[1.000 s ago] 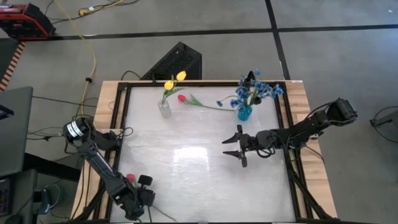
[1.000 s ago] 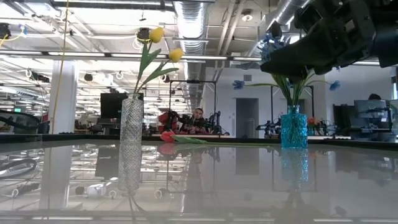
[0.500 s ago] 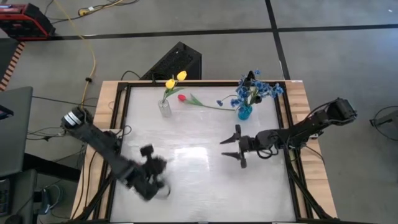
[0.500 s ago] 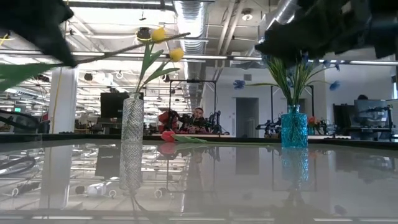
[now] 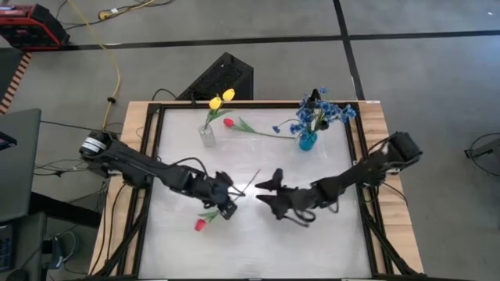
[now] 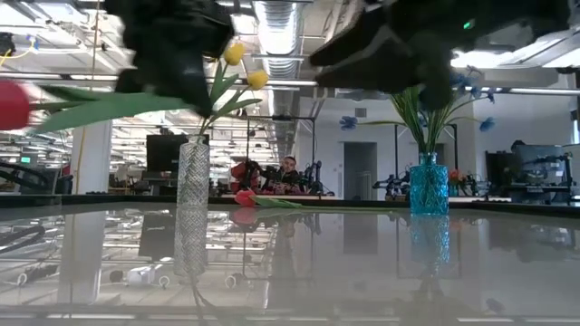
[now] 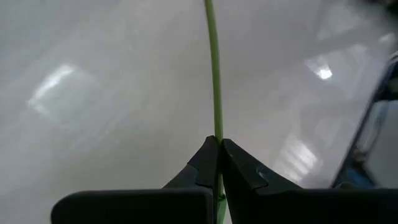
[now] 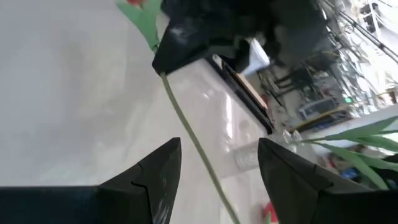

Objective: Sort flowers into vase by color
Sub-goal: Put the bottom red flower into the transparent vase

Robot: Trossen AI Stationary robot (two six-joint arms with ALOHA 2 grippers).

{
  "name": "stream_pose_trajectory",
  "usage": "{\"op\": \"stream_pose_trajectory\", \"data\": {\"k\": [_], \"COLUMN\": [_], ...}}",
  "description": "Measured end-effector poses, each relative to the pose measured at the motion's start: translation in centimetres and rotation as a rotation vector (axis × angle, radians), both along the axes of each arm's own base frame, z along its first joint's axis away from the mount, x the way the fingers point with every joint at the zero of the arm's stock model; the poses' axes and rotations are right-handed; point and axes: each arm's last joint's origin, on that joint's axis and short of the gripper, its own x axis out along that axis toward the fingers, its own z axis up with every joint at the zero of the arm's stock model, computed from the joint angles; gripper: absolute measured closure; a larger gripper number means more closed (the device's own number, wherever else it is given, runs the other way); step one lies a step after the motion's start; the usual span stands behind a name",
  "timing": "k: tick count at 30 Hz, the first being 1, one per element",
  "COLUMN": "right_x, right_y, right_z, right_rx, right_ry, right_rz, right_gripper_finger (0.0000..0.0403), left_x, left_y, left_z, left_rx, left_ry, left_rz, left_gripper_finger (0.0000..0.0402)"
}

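Note:
My left gripper (image 5: 230,198) is over the middle of the table, shut on a red tulip (image 5: 199,225). Its thin stem (image 7: 214,74) reaches toward my right gripper (image 5: 268,193). That gripper is open, and in the right wrist view the stem (image 8: 189,140) passes just beyond its fingertips without touching them. A clear vase (image 5: 207,137) near the far edge holds two yellow tulips (image 5: 219,100). A blue vase (image 5: 307,142) holds blue sprigs and a black-headed flower (image 5: 316,97). A second red tulip (image 5: 228,122) lies flat between the vases. My left gripper pinches the red tulip's stem near its middle (image 7: 217,140), beyond the leaves, between its two fingertips. The free end of the stem runs on past the fingertips. The flower is lifted clear of the table, lying roughly level, with the red bud (image 6: 9,104) toward the near-left side.
The table's raised frame (image 5: 152,148) runs around the white top. A black box (image 5: 219,78) sits on the floor beyond the far edge. Open surface (image 5: 312,242) lies near the near edge.
My left arm has swung from the near-left corner to the middle of the table, carrying the red tulip up and clear of the surface. My right gripper has moved toward the table's left and a little nearer, so the stem's free end now sits just beyond its fingertips.

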Motion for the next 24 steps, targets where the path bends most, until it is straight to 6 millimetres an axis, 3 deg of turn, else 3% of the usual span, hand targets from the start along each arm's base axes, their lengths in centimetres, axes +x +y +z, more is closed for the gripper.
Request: {"op": "stream_pose_trajectory", "data": {"k": [7, 12, 18, 24], "right_x": [3.1, 4.4, 4.9, 4.9], "right_y": [2.1, 2.2, 2.0, 2.1], "right_z": [-1.2, -2.1, -3.1, -3.2], "right_rx": [-0.135, -0.194, -0.222, -0.213], "right_ry": [0.104, 0.151, 0.179, 0.181], "right_rz": [-0.041, -0.08, -0.11, -0.116], "right_gripper_finger": [0.0164, 0.0175, 0.0218, 0.0285], "left_x": [0.7, 1.1, 1.3, 1.4], "left_y": [0.4, 0.4, 0.3, 0.2], "left_z": [-0.2, -0.1, 0.1, 0.2], "left_rx": [-0.012, -0.029, -0.041, -0.018], "left_ry": [-0.027, -0.053, -0.08, -0.099], "left_rz": [-0.003, -0.032, -0.056, -0.098], "left_gripper_finger": [0.0401, 0.0401, 0.0401, 0.0401]}}
